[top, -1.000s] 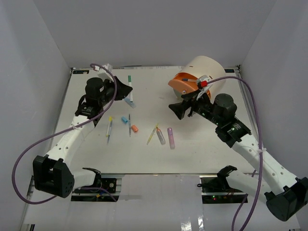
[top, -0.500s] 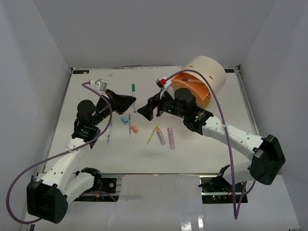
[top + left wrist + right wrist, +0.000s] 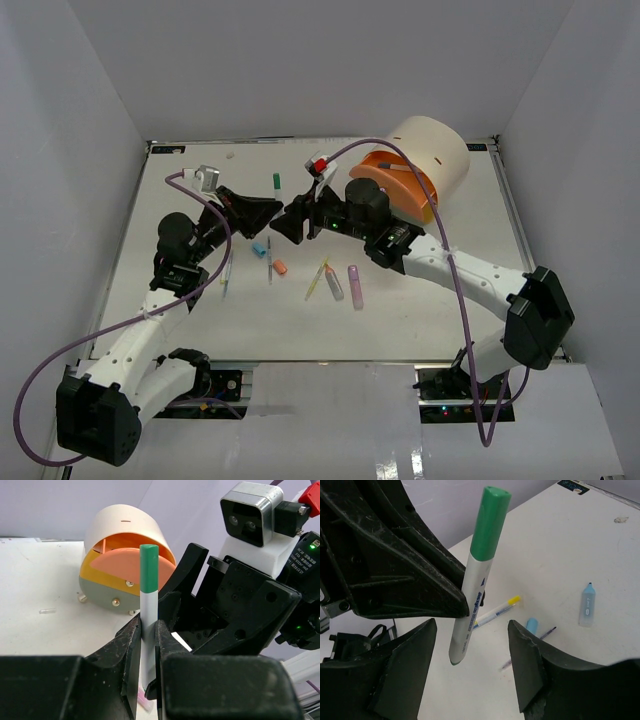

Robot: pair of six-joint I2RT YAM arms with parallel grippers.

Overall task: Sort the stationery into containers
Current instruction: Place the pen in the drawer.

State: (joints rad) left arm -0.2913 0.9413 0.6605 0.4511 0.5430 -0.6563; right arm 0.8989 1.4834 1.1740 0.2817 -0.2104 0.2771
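Note:
My left gripper (image 3: 272, 210) is shut on a white marker with a green cap (image 3: 276, 182) and holds it upright above the table; the grip shows in the left wrist view (image 3: 148, 630), low on the marker (image 3: 148, 600). My right gripper (image 3: 288, 225) is open, tips facing the left one. In the right wrist view the marker (image 3: 475, 585) hangs between its spread fingers (image 3: 530, 665), untouched. The cream cylinder (image 3: 432, 148) stands at the back right with its orange drawer (image 3: 392, 182) pulled open. The yellow (image 3: 90, 570) and grey-olive (image 3: 107, 592) drawers are shut.
Loose stationery lies mid-table: a blue cap (image 3: 258, 248), an orange cap (image 3: 280, 267), a thin pen (image 3: 269, 258), a yellow-capped pen (image 3: 227, 268), another yellow pen (image 3: 317, 280), a grey marker (image 3: 333, 284), a purple marker (image 3: 355, 285). A light-blue highlighter (image 3: 587, 605) lies beyond them.
My left gripper has lifted the green-capped marker off the table. My right arm has swung left from the cylinder until its open jaws stand around the marker.

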